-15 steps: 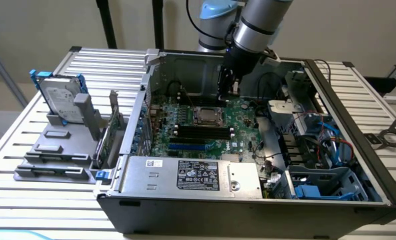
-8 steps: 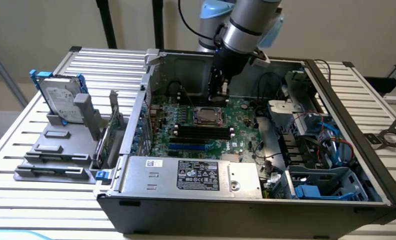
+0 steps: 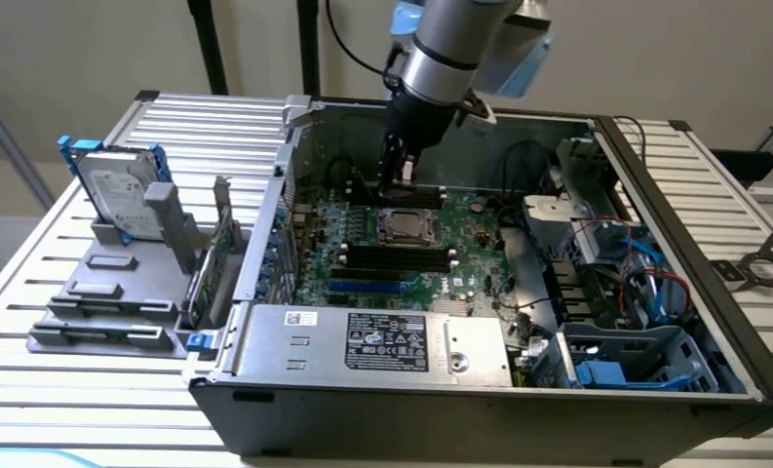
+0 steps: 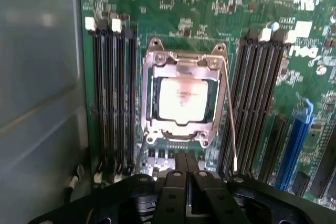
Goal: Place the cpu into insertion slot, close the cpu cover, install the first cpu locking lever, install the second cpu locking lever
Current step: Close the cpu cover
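Already the cpu [image 4: 182, 98] sits under the cpu cover [image 4: 184, 66], fingers [image 4: 173, 192] closed.

The slatted metal counter [image 3: 81, 405] carries an open computer case [image 3: 490, 421], a grey rack [image 3: 106, 297] at the exterior view's left and a black bracket [image 3: 766, 261] at its right.

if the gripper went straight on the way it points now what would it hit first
Likely the edge of the cpu cover, or the green board just beside it: the shut gripper points down there, though depth is unclear.
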Available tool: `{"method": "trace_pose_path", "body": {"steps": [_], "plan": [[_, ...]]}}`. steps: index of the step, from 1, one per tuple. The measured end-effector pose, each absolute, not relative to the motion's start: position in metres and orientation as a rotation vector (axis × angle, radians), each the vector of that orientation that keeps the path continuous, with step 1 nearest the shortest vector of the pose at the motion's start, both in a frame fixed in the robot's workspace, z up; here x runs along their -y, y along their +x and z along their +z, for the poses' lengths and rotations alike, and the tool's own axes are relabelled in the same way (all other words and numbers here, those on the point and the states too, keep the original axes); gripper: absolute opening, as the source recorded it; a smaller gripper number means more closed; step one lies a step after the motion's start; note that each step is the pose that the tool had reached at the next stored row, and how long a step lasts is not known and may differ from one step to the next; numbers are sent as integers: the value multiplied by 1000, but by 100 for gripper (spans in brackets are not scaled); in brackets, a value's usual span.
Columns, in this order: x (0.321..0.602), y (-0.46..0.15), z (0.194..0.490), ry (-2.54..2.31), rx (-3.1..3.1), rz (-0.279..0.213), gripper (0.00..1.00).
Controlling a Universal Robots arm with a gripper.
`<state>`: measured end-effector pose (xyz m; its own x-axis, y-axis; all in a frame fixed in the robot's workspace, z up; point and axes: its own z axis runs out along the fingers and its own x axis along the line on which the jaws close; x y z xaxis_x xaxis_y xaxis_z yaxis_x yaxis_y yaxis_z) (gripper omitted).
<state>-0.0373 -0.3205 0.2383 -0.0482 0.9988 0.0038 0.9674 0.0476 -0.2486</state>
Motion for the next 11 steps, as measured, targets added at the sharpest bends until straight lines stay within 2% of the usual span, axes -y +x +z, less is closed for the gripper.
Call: {"method": "trace_pose_path", "body": {"steps": [11], "plan": [[321,-75,243,-2032,2135,257,11]]}}
